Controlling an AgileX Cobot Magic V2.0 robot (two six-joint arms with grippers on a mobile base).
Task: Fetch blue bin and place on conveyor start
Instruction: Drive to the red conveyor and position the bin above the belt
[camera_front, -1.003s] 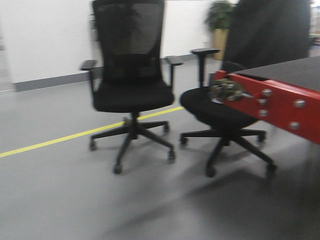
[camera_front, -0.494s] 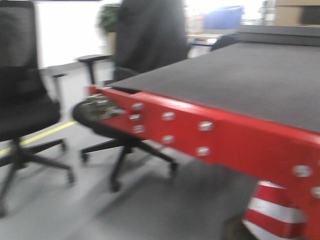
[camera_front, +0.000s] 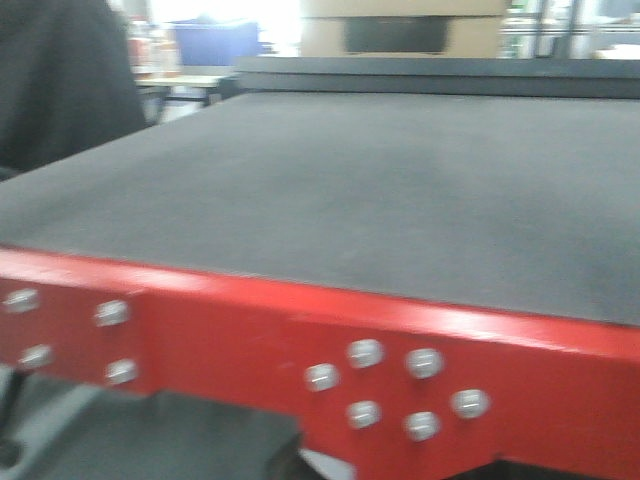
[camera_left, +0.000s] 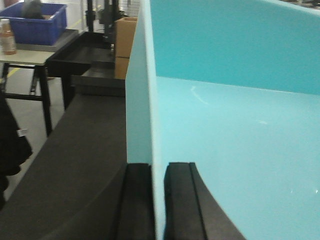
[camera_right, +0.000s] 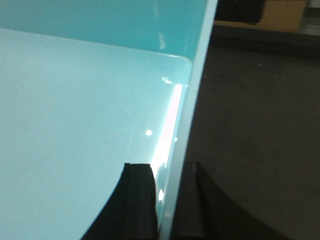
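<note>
Blue bin (camera_left: 235, 125): pale turquoise tub with smooth plain walls, held at two opposite walls, one tool on each.

Left wrist view: the left tool (camera_left: 156, 169) straddles one upright wall of the bin. One black finger (camera_left: 181, 200) sits inside the tub and the other is outside. The jaws are nearly closed, with only the thin wall in the gap and both pads against it. The bin floor fills the right half of the view and is glossy, with faint scuffs.

Right wrist view: the right tool (camera_right: 167, 167) does the same on the far wall of the blue bin (camera_right: 75, 100). One finger (camera_right: 138, 200) is inside and the other outside, narrowly parted and clamped on the wall. There is a bright glare strip along the inner corner.

Position: the dark grey belt (camera_left: 75, 165) lies just beside and below the bin's outer wall on the left side, and also runs beside the right-hand wall (camera_right: 255, 125). The bin is therefore over the belt. The underside is hidden, so I cannot tell whether its base touches the belt or hangs above it.

Front view: conveyor start (camera_front: 350, 190) is close in front, somewhat blurred. It is a wide textured grey surface edged along the near side by a glossy red frame (camera_front: 230, 325) with clusters of silver bolts (camera_front: 365, 352).

Background, left wrist view: a dark blue bin (camera_left: 35, 25) stands on a desk (camera_left: 30, 56) with a bottle (camera_left: 6, 37) beside it. A black tray (camera_left: 85, 55) and a cardboard box (camera_left: 125, 35) sit beyond the belt end.
</note>
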